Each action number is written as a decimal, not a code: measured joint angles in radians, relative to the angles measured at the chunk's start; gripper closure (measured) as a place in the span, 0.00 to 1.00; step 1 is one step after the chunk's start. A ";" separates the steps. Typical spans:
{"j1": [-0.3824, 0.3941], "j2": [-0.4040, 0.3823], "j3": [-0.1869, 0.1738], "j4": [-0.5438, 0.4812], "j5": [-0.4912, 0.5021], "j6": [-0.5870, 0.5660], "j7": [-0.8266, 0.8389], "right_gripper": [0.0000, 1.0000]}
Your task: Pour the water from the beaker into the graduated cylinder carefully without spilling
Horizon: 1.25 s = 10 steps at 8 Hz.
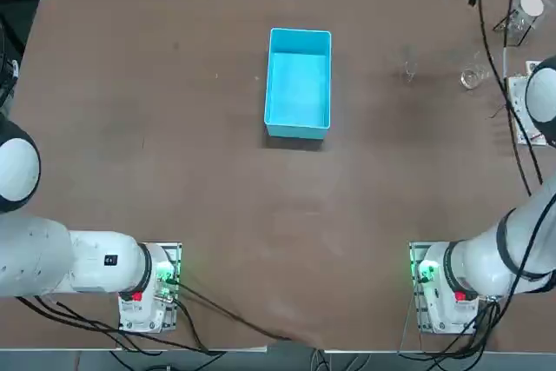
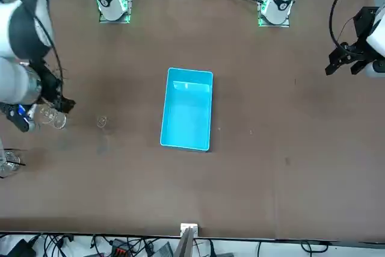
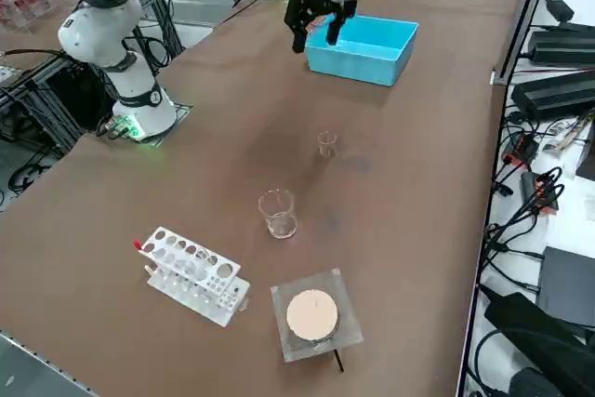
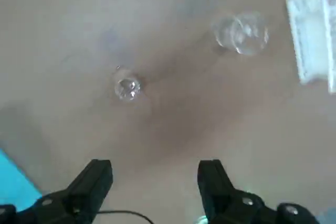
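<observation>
Beaker (image 3: 278,212) stands upright on table (image 1: 174,171), free of any grip, near robot's right edge; small graduated cylinder (image 3: 326,144) also upright, a bit further toward table middle, the two apart, not touching. Same pair in wrist view: beaker (image 4: 241,34), cylinder (image 4: 126,87). Can't tell water level in either, glass too clear. So scene fits both pre-pour (beaker yet to be picked) and post-pour (beaker set back down), no call on which.

Right gripper (image 4: 155,182) hangs above table, off the glassware, over the robot's right part of table w/ both vessels in its wrist view; jaws wide, holding nothing.

Judgement: any grasp of beaker needs jaws spread past its wall, gentle squeeze since glass is slick and thin; cylinder mouth narrow, base small, prob tips easily.

Materials: both vessels clear glass, round; beaker wide and short, cylinder slim. Table matte brown. Blue plastic bin (image 1: 299,82), rectangular, open top, mid-table. White test-tube rack (image 3: 192,273) w/ round holes beside beaker. Square clear plate w/ tan disc (image 3: 311,315) nearby.
</observation>
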<state>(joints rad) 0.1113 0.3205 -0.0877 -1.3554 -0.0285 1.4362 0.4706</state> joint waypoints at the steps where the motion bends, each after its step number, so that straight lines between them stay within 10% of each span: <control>1: -0.034 -0.038 0.017 -0.021 0.001 0.006 -0.194 0.00; 7: -0.107 -0.353 0.106 -0.323 0.025 0.162 -0.553 0.00; 10: -0.109 -0.374 0.099 -0.349 0.026 0.169 -0.553 0.01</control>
